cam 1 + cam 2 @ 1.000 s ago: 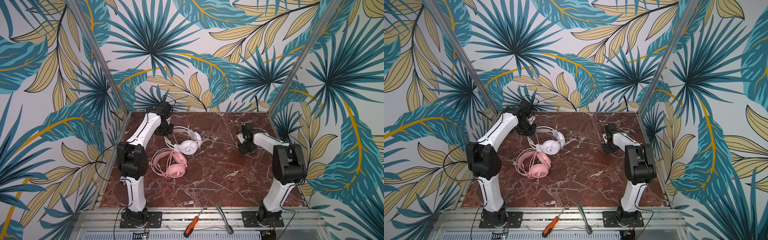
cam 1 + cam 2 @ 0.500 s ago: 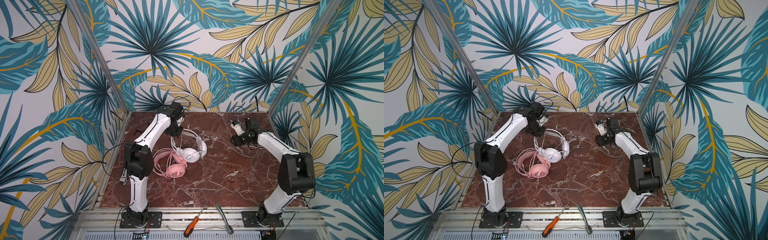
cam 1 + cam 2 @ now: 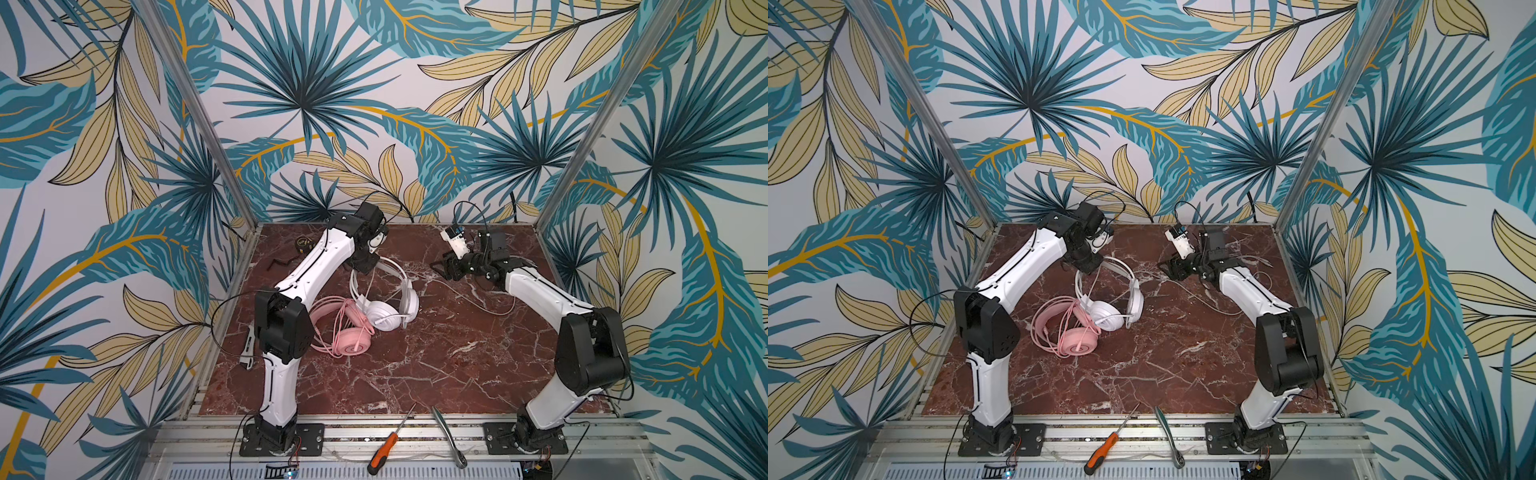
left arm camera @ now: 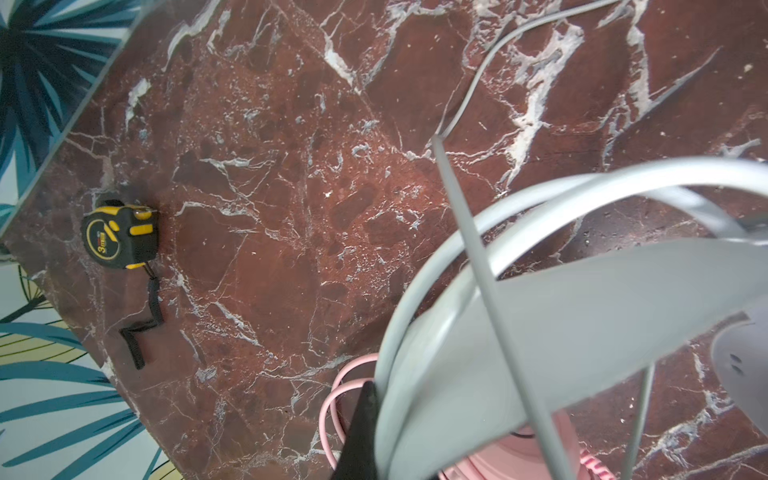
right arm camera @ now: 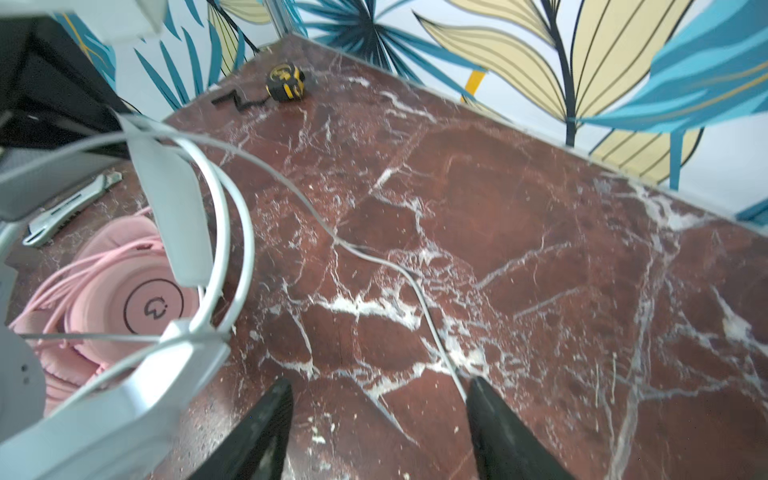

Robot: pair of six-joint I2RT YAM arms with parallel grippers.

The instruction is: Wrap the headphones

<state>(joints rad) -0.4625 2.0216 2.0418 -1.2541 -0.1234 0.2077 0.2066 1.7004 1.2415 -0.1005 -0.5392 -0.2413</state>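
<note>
**Progress:** partly done, by my judgement.

**Pink headset** (image 3: 353, 343): lies flat on the bench (image 3: 415, 374), left of centre. Its pink cable (image 5: 83, 264) is gathered in loops over cup and band, and no loose run trails away. Judged wrapped, or nearly so.

**White headset** (image 3: 388, 311): just right of the pink one and touching it. Its cups are down on the bench and its headband (image 3: 395, 268) is raised toward the far side. The left fingers (image 4: 360, 432) are together, clamped on that headband at its far-left curve.

**White cable** (image 5: 415, 291): one strand crosses the headband arch. The cable then runs right over the bench and lies in a slack loop beside the right arm. Whether any full turn is on cannot be told. Judged mostly unwound.

**Right fingers** (image 5: 498, 428): apart and low over the bench, far and right of centre, holding nothing. The white cable passes just beside the inner face of one finger.

**Outstanding:** take up the white cable, wind its length round the white headset, secure the end.

**Other items:** tape measure (image 4: 120, 235) at the far left, screwdriver (image 3: 384, 446) on the near rail. Both are well apart from the work.
</note>
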